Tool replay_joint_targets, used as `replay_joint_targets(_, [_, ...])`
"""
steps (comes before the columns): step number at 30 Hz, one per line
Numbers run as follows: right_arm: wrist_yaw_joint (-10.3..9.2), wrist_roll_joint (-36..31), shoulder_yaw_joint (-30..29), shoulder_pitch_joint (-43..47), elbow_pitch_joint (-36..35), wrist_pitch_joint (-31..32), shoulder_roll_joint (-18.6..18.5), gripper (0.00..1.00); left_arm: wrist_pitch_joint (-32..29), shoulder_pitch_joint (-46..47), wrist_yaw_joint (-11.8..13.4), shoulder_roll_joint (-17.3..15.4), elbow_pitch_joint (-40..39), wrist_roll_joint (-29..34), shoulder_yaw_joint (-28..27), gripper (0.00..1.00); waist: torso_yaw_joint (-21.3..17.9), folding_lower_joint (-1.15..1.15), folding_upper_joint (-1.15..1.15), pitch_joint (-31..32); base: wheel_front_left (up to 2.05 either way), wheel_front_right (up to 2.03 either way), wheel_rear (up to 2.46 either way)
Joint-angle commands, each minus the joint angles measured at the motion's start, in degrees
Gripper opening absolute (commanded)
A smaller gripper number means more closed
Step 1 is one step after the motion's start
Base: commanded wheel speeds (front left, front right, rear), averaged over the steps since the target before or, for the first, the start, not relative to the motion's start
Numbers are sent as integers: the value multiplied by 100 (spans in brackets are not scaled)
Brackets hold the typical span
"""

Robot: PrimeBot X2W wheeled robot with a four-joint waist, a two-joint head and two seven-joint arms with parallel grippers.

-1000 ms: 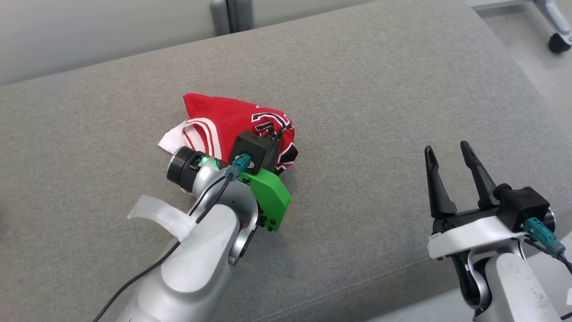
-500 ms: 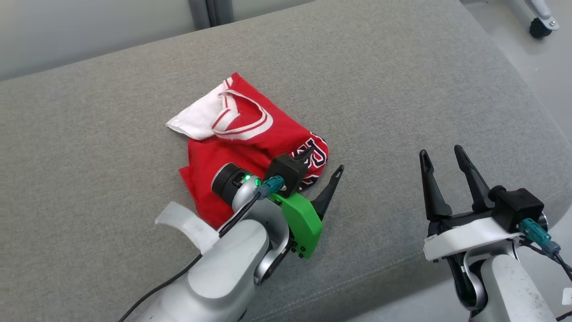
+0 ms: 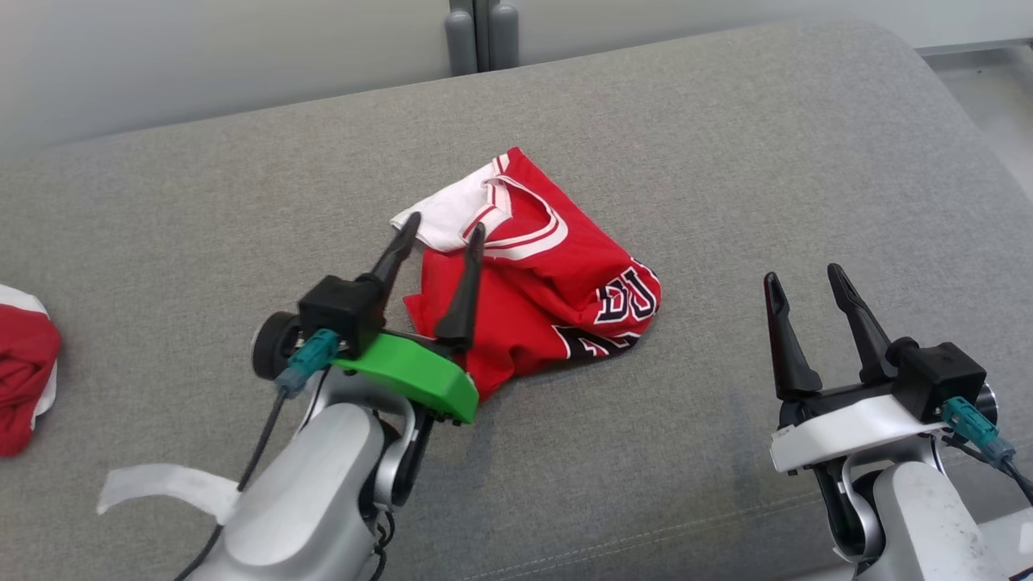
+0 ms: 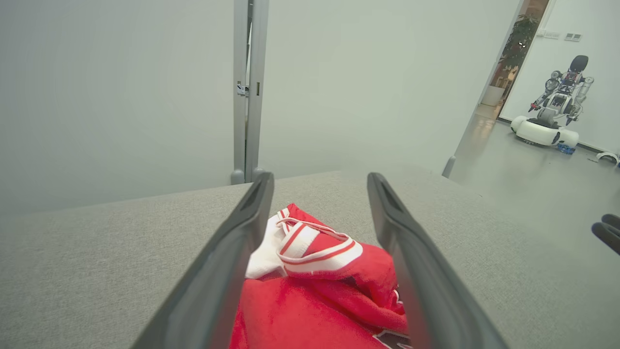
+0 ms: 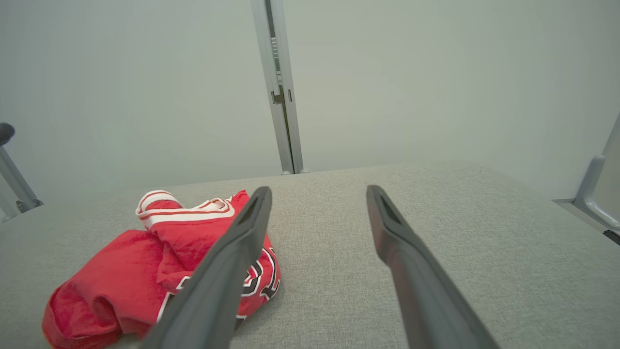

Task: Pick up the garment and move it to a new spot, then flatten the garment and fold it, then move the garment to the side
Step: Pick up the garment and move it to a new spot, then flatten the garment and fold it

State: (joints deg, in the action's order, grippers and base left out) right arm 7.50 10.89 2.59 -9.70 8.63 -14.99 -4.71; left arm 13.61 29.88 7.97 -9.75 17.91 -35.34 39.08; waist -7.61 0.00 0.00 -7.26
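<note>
Biggest thing first: the grey cloth-covered table is basically the whole workspace, and it's flat, so things can lie flat on it.

The garment (image 3: 549, 298), a red jersey, sits around the middle of it in a rumpled heap. It's folded over itself with the white neck trim (image 3: 524, 234) toward the far side and the lettering (image 3: 621, 298) at the right edge. My read is that this is its "new spot" and flattening is up next, since it's nowhere near spread out.

The left hand (image 3: 445, 223) hangs over the jersey's left edge with its fingers spread and nothing between them. From the wrist camera the cloth lies low between the two fingers (image 4: 227, 261), which point at the collar. I can't tell if they're brushing the fabric. It has let go of the jersey and is quickly backing away from it.

The right hand (image 3: 804, 274) is parked well off to the right, also spread and empty. It's probably waiting to take the opposite side, because flattening a floppy jersey needs two pull points.

Smallest bit: another red cloth (image 3: 24, 363) peeks in at the far left edge, well apart from everything.
</note>
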Motion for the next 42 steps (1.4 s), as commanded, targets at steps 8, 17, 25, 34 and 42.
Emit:
replay_joint_targets(8, [-2,-53,91,121,91,16,-70,100,159,-803,441,-646,-674,-76,-1137,100,297,0,0,316,0,0,0])
replay_joint_targets(17, [-2,-97,200,348,162,89,-106,100,158,-1968,305,-861,-1295,363,-2220,100,358,0,0,639,0,0,0])
replay_joint_targets(25, [-2,-142,200,501,104,169,-149,100,157,-2684,269,-903,-1490,793,-2394,100,379,0,0,729,0,0,0])
replay_joint_targets(34, [-2,-222,208,703,60,303,-154,100,158,-3189,416,-847,-1496,911,-2392,100,415,0,0,848,0,0,0])
replay_joint_targets(42, [-2,-235,184,728,0,361,-128,100,158,-3193,428,-794,-1456,864,-2370,100,466,0,0,846,0,0,0])
